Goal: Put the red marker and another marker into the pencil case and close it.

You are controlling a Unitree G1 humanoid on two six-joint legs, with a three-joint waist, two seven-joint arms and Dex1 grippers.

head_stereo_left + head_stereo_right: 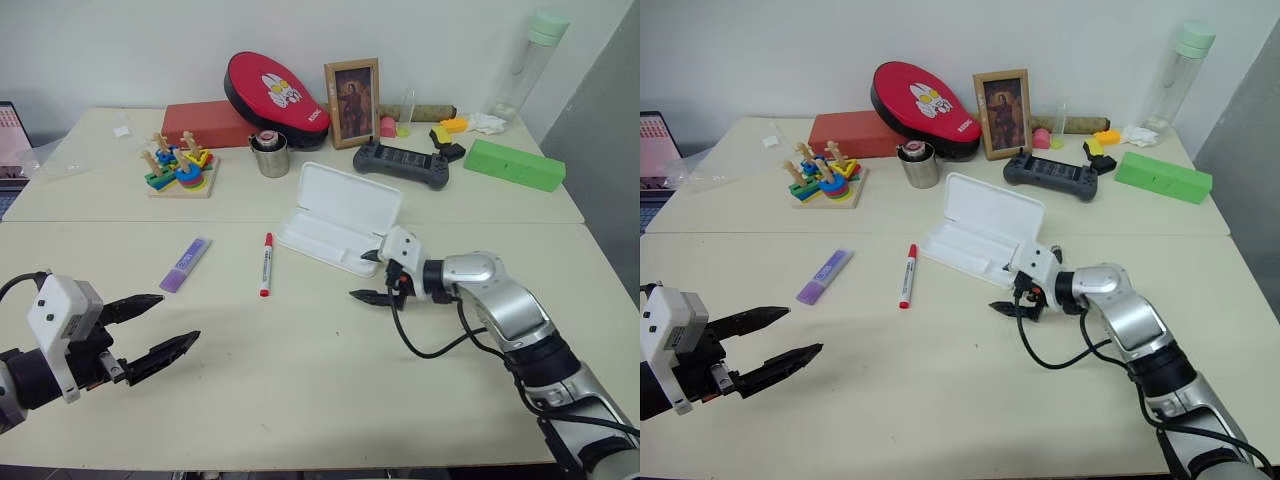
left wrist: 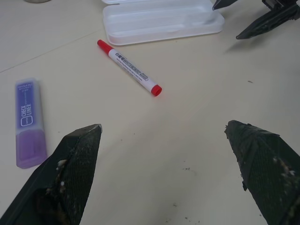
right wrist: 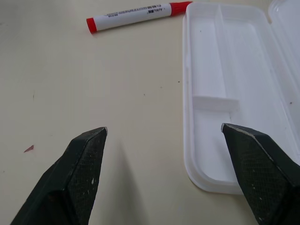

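- So far nothing is packed: the pencil case (image 1: 340, 216) lies open on the table (image 1: 300, 400), lid tipped back, and its divided tray holds nothing.
- Just to the case's left, the red marker (image 1: 266, 264) lies flat on the table, its red cap pointing away from the robot and its body running roughly toward the robot.
- Further left again, well apart from the case, the purple highlighter (image 1: 185, 264) also lies flat, slanted.
- At the near right corner of the case hovers the right gripper (image 1: 375, 276), its two black fingers spread wide with nothing between them; in its wrist view one finger sits over bare table and the other over the tray's end.
- Down at the near left of the table, the left gripper (image 1: 155, 335) is also wide open and empty, pointing toward the marker and highlighter but well short of both.
- As I judge it, the step in hand is taking hold of the pencil case, most likely by its near right edge, since the right gripper is the nearer one and aims that way.
- Next, that gripper would need to move in a little at the case's corner, with one finger on each side of the case's edge, and close on it.
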